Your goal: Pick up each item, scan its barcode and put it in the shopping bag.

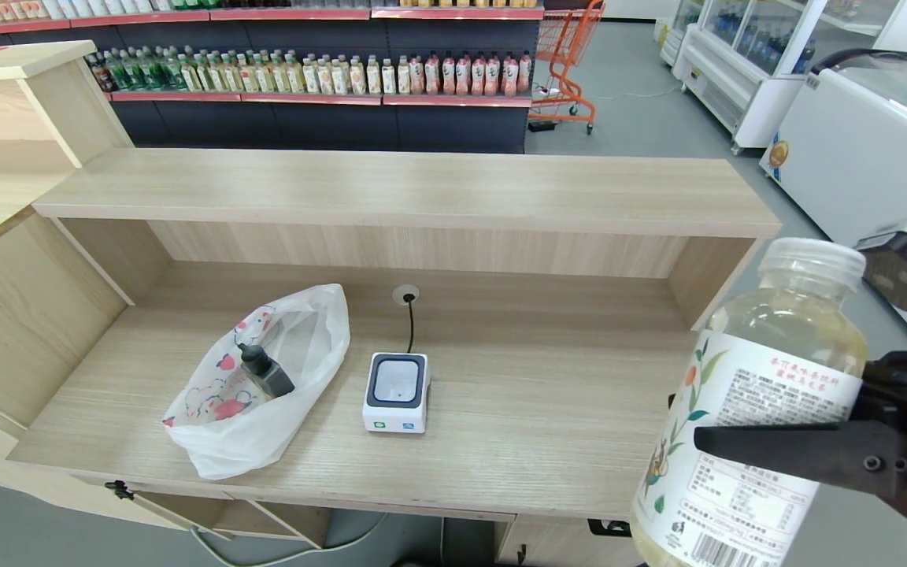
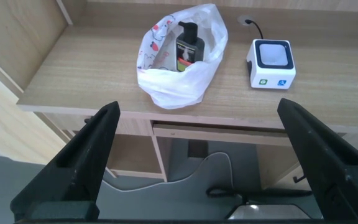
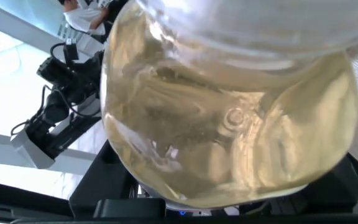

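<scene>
Tea bottle (image 1: 772,354), slightly tilted, is clamped in the right gripper (image 1: 768,449) near the counter's (image 1: 540,409) right end. The left gripper (image 2: 197,112) gapes wide, empty. Farther off, the barcode scanner (image 1: 396,391) stands beside the shopping bag (image 1: 241,441), which holds a pump bottle (image 1: 266,370).

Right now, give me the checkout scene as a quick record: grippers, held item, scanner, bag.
right gripper: shut on the drink bottle, held upright, well to the right of the scanner
left gripper: open, empty, on the near side of the counter
scanner: white, mid-counter, window facing up, cable running to a hole behind it
shopping bag: lying left of the scanner, mouth open
in bag: dark pump bottle
barcode: low on the drink bottle's label, facing the head camera
</scene>
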Robot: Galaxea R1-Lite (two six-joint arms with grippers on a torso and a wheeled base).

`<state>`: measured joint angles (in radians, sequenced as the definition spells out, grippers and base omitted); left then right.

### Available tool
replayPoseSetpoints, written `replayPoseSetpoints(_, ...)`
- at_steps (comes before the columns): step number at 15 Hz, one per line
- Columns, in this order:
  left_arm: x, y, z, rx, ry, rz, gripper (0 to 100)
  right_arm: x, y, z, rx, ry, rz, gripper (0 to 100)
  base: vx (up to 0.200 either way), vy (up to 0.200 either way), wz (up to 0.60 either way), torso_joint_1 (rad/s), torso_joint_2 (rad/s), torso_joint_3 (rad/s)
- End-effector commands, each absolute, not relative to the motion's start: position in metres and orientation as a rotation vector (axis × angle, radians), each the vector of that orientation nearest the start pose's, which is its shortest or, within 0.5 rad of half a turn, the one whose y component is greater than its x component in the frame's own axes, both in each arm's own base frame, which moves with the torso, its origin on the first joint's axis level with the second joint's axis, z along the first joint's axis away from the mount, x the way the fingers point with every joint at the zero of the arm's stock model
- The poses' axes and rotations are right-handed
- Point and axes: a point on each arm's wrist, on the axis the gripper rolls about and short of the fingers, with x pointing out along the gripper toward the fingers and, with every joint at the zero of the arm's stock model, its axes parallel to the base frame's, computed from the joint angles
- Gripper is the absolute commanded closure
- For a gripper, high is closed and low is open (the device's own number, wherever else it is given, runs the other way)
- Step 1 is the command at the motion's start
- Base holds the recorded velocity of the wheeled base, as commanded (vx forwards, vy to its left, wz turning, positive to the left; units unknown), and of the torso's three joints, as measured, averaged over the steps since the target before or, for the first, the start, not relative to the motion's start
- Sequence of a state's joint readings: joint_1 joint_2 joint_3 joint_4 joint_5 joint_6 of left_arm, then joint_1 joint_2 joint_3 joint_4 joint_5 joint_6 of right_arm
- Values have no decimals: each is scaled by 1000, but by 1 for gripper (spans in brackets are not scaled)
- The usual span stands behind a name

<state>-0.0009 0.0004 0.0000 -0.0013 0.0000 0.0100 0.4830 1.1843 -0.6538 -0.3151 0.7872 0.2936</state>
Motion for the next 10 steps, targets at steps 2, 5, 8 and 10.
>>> replayPoseSetpoints(2, -23, 0, 76, 11, 0, -2, 0, 133, 90, 240, 283, 397, 1232, 100, 0, 0, 0, 0, 0, 0)
replayPoseSetpoints(5, -23, 0, 76, 11, 0, -2, 0, 123, 83, 238, 290, 444, 1211, 100, 0, 0, 0, 0, 0, 0)
replayPoseSetpoints(8, -23, 0, 76, 9, 0, -2, 0, 117, 80, 238, 293, 472, 1210, 100, 0, 0, 0, 0, 0, 0)
replayPoseSetpoints(10, -23, 0, 76, 11, 0, -2, 0, 117, 81, 238, 293, 479, 1211, 100, 0, 0, 0, 0, 0, 0)
